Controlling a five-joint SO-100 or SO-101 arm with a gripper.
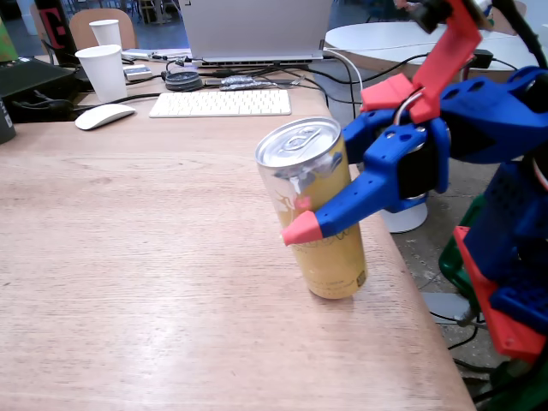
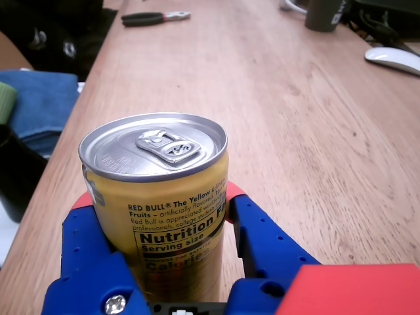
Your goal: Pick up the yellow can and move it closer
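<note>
The yellow can [image 1: 332, 257] stands upright on the wooden table [image 1: 128, 257], close to the table's right edge in the fixed view. Its silver top and pull tab face up. My blue gripper [image 1: 312, 216] with red tips reaches in from the right and is shut on the can's upper half; one red fingertip [image 1: 300, 229] shows in front, the other is hidden behind the can. In the wrist view the can [image 2: 154, 177] fills the space between the two fingers, and the gripper [image 2: 157, 197] presses on both of its sides.
At the back of the fixed view are two white paper cups [image 1: 103, 70], a white mouse [image 1: 103, 116], a keyboard [image 1: 221, 103] and a laptop [image 1: 257, 30]. The wrist view shows pliers [image 2: 154, 17], a dark mug [image 2: 325, 14] and the mouse [image 2: 394, 60].
</note>
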